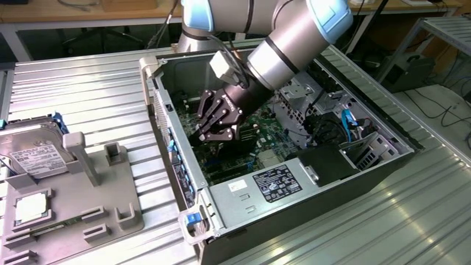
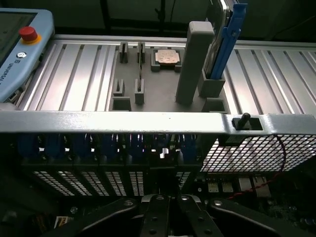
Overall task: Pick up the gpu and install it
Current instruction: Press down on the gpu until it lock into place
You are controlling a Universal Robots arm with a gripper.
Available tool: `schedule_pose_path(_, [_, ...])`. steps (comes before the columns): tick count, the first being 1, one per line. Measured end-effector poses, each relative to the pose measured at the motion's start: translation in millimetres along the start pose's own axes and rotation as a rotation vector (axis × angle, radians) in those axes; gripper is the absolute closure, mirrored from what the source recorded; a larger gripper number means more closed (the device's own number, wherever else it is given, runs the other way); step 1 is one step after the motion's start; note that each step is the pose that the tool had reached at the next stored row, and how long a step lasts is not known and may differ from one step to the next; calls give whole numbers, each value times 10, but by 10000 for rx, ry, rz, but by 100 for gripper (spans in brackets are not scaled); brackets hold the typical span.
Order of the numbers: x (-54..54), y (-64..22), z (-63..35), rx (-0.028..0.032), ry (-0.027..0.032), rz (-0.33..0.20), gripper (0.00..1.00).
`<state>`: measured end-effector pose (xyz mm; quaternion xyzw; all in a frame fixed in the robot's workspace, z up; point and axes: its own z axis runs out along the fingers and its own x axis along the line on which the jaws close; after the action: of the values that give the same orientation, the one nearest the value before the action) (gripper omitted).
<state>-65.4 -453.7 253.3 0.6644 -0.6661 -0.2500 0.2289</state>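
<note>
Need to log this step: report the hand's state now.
Hand: down inside the open computer case, over the motherboard; closed; what it holds, if anything, cannot be told.

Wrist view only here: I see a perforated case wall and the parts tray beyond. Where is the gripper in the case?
Observer: The gripper is down inside the open case, over the green motherboard.
Operator: What's nearest the camera side?
Observer: A labelled power supply, apart from the gripper.
Operator: Any cables close?
Observer: A blue cable lies off to the exterior view's right, apart from the gripper.
</note>
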Motion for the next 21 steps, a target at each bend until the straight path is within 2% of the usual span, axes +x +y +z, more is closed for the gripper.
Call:
schedule_pose_path(2, [0, -2, 1, -136, -5, -1, 89])
schedule_pose_path(4, [1, -3, 4, -220, -6, 3, 89])
schedule_pose_path(13, [9, -131, 108, -234, -4, 3, 89])
schedule_pose_path(17, [24, -177, 116, -264, -9, 4, 89])
schedule_pose_path(21, [24, -234, 76, -262, -8, 2, 89])
